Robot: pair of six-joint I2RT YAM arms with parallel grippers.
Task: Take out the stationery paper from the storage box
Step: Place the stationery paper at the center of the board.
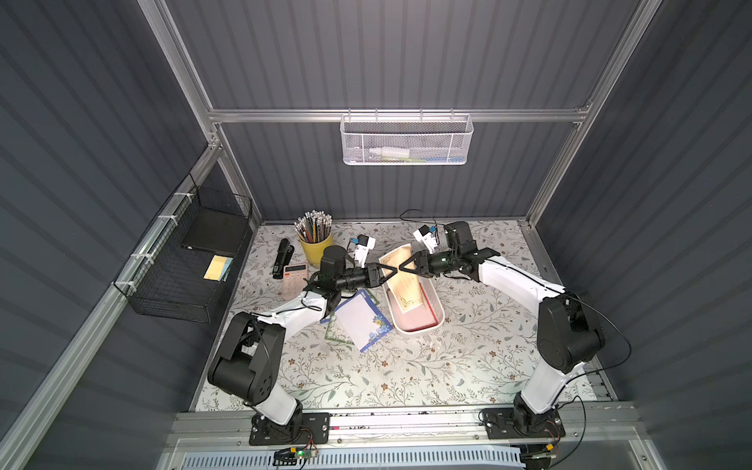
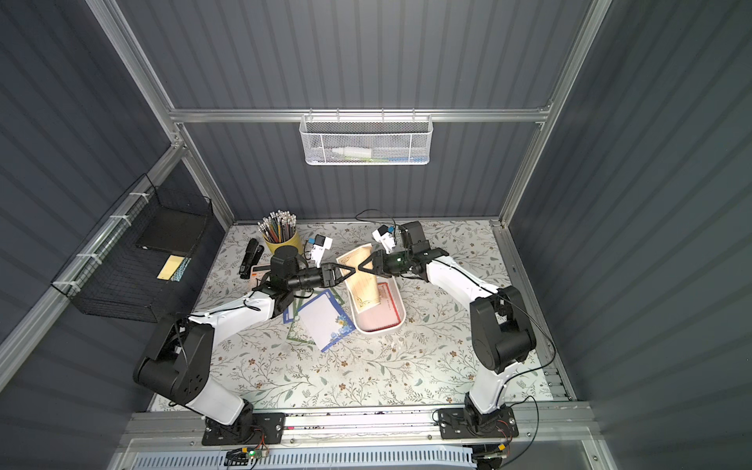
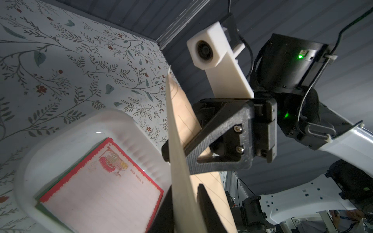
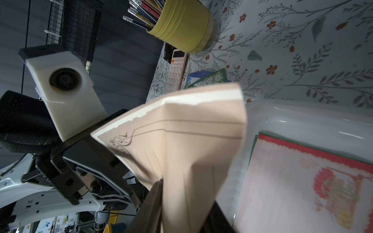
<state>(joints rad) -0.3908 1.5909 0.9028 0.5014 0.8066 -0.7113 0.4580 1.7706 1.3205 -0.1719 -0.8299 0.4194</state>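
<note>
Tan stationery paper (image 1: 409,291), white storage box (image 1: 415,330), yellow cup (image 1: 315,250) (floral-patterned tabletop (image 1: 407,374))

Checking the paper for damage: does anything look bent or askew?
Yes: the tan sheet, pinched between left gripper and right gripper over the box, is bent sharply along its middle, not flat.

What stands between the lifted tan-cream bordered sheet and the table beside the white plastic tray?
Nothing visible. The left pincer and right pincer hold the tan-cream bordered sheet above the white plastic tray; a blue-bordered sheet lies beside it.
</note>
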